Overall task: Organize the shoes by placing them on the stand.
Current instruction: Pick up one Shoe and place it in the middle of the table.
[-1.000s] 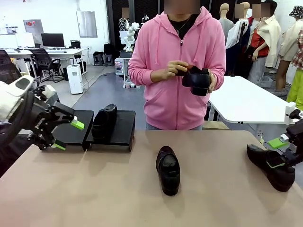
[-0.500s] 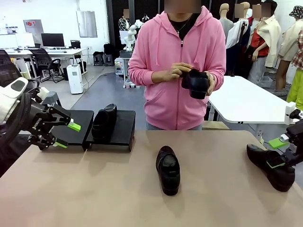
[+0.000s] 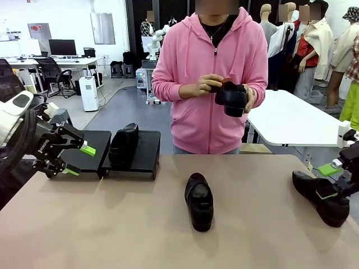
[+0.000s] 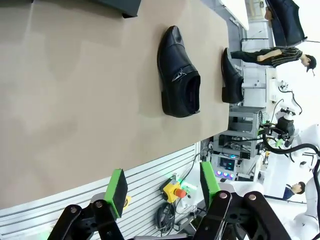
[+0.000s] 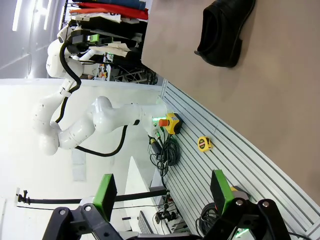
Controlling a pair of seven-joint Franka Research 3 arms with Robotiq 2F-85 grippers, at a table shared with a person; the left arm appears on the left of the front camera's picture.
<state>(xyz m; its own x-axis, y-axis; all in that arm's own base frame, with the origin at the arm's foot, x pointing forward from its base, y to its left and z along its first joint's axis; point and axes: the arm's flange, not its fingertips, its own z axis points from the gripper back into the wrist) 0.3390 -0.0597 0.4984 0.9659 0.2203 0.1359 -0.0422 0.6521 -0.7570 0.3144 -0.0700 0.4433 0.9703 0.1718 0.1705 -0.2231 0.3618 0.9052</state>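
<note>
Four shoes: one shoe (image 3: 123,144) on the stand (image 3: 147,152) at left, middle shoe (image 3: 199,202) on table (image 3: 112,224), right shoe (image 3: 331,213) beside your right claw (image 3: 326,181), last shoe (image 3: 233,96) in person's hands (image 3: 203,84). Both claws gape empty; left claw (image 3: 79,161) hovers by stand, likely ready for the next.

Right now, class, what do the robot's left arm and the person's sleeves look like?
The left arm has a smooth, rounded white shell with a small grey patch. Its jaws are black jointed linkages tipped with bright green pads. The person wears a pink zip hoodie with long sleeves gathered at the cuffs.
</note>
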